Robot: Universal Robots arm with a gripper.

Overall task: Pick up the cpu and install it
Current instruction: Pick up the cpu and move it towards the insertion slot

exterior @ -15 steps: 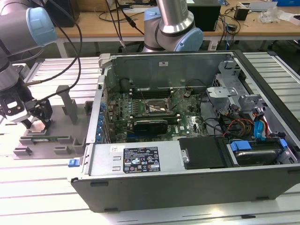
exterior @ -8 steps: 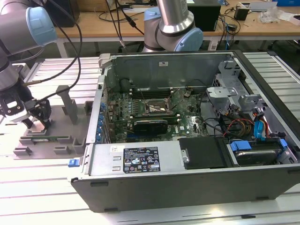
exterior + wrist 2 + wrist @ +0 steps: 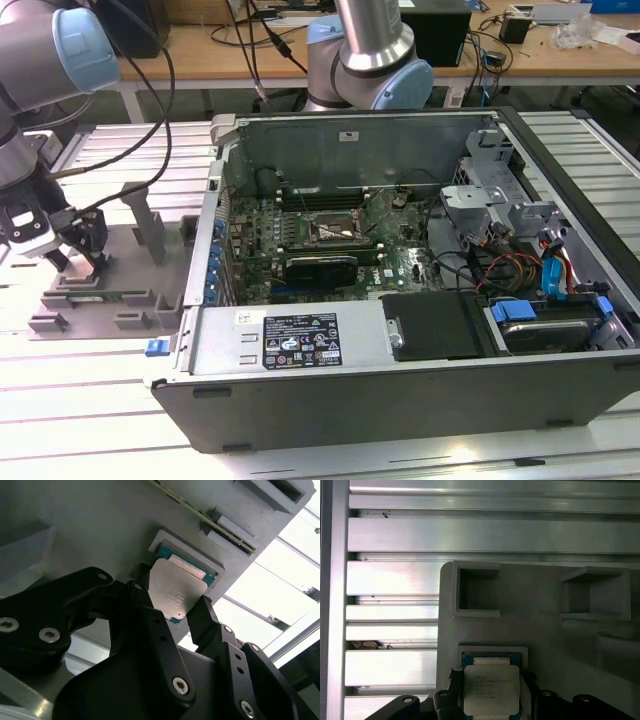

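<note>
Over on the grey tray (image 3: pixel 120 265), the gripper (image 3: pixel 172 605) is clamping onto the cpu (image 3: pixel 175 587). Nothing's going into the computer case (image 3: pixel 400 390) yet.

You can read no print here. A black label (image 3: pixel 300 342) sits on the computer case (image 3: pixel 400 410), lower middle of the exterior view; faint lines cross the cpu (image 3: pixel 491 690) in both wrist views.

Silver-grey arm (image 3: pixel 30 40) with pale blue joint caps, black cables, black screw-studded gripper (image 3: pixel 172 605)
</note>
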